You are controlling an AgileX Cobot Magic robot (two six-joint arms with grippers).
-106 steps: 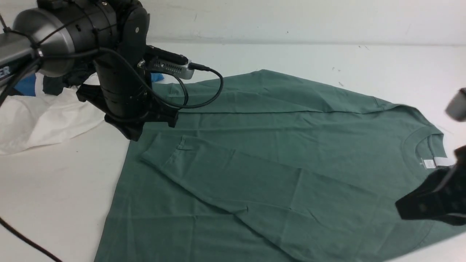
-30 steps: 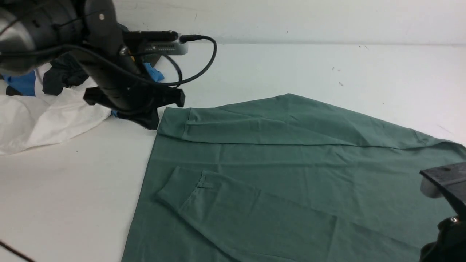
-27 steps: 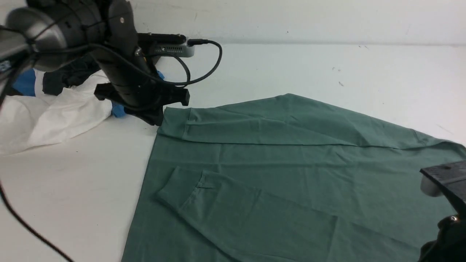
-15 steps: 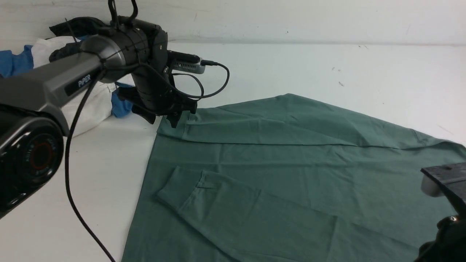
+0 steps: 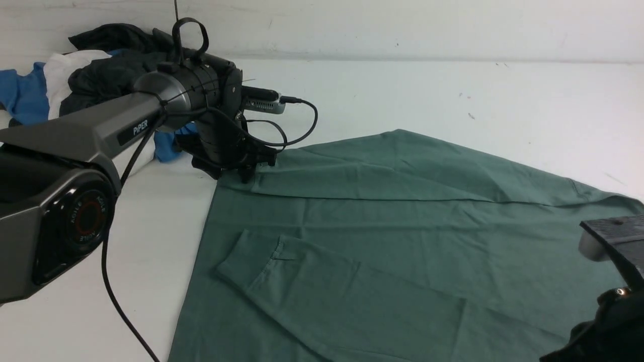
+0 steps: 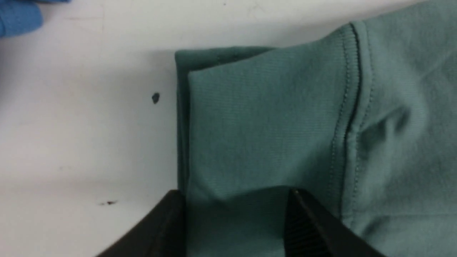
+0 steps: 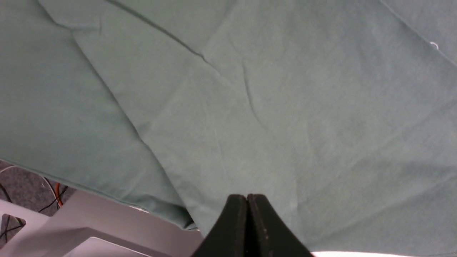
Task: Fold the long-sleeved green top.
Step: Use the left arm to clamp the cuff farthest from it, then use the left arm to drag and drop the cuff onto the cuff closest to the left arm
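Green long-sleeved top (image 5: 402,236) lies spread flat on the white table (image 5: 453,90), just beside the pile of spare garments (image 5: 100,75). Its far strip is folded inward and one sleeve (image 5: 312,281) lies across the body.

Left gripper (image 5: 241,171) sits at the corner of the top nearest to the pile. Its jaws stand apart and straddle the layered corner, with cloth between them but not clamped. Right gripper (image 7: 247,200) is well apart from the pile, at the opposite side of the top. Its jaws are pressed together with nothing visible between them.

Risk: if the left jaws close on the upper layer only, a lift would likely peel the folded strip open. A slanted pull could drag the green long-sleeved top toward the pile and wrinkle it.

Changes: a second ago the left gripper was closed on the pile side of the corner; now it is spread over the corner. Against the oldest frame, the top lies farther from the pile and its neck opening has left the front view.
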